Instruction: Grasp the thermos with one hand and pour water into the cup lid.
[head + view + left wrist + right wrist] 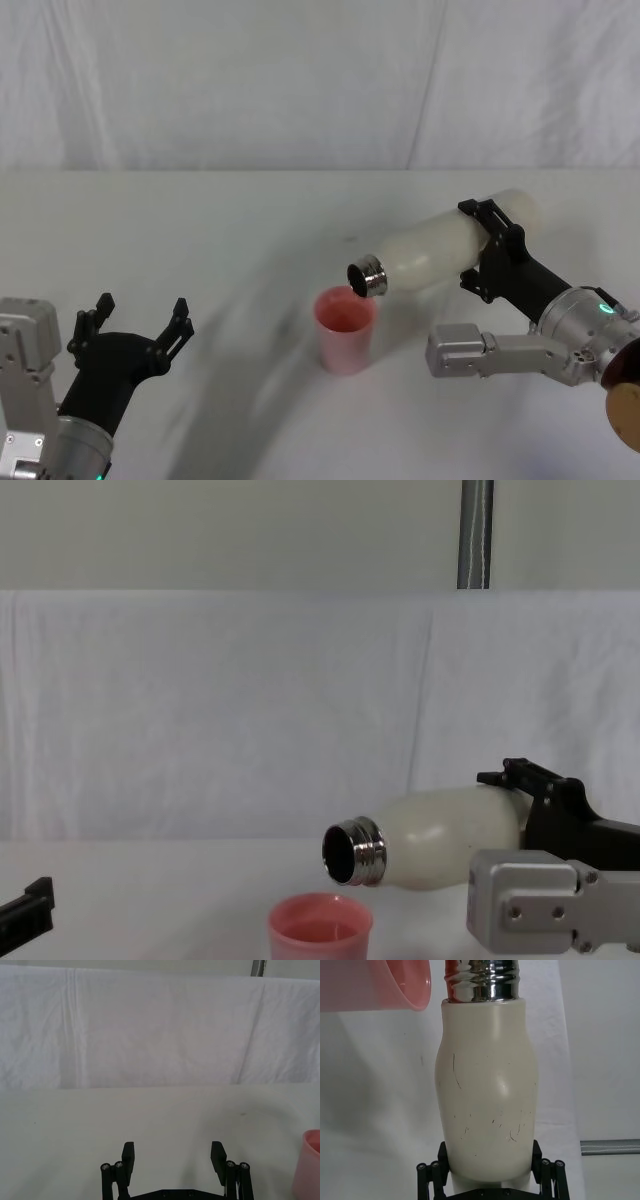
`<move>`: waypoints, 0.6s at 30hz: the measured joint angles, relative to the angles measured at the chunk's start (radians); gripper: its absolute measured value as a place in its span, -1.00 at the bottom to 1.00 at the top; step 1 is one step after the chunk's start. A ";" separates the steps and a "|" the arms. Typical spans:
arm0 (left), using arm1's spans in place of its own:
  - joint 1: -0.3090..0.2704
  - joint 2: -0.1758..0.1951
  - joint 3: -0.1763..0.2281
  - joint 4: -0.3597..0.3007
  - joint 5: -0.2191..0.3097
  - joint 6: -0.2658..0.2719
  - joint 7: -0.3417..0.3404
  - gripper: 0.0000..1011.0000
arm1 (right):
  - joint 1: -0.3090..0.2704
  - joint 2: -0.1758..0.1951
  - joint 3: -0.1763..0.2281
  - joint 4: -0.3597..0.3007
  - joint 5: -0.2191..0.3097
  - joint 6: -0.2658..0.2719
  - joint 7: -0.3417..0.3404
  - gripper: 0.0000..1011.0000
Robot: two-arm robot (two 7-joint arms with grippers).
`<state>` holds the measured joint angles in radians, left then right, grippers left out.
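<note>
Right claw (490,250) clamps our thermos (450,248) near its base, fingers tight on both sides of the cream body; we hold it tipped almost level above the white surface (200,230), steel neck (366,277) angled down over the cup lid's (345,328) rim; our left claw (135,322) hovers spread wide, holding nothing, well apart at the near left.

Thermos (440,245), right of centre: cream-white matte body, shiny steel neck, fine dark scuffs on the body in the right wrist view. Cup lid (345,328), centre: salmon-pink. Both grippers, left (135,325) and right (495,250): black fingers on silver-grey arms. Table (200,230) and backdrop (300,80): white cloth.
</note>
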<state>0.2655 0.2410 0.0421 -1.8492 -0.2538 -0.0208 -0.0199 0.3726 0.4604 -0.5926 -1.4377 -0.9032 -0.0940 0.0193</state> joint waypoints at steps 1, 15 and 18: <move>0.000 0.000 0.000 0.000 0.000 0.000 0.000 0.98 | 0.001 0.000 -0.001 0.000 -0.001 0.000 -0.001 0.90; 0.000 0.000 0.000 0.000 0.000 0.000 0.000 0.98 | 0.007 0.003 -0.008 0.000 -0.013 -0.001 -0.007 0.90; 0.000 0.000 0.000 0.000 0.000 0.000 0.000 0.98 | 0.009 0.003 -0.010 -0.001 -0.015 -0.002 -0.008 0.90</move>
<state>0.2655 0.2409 0.0422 -1.8492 -0.2538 -0.0208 -0.0199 0.3812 0.4637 -0.6026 -1.4382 -0.9180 -0.0955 0.0111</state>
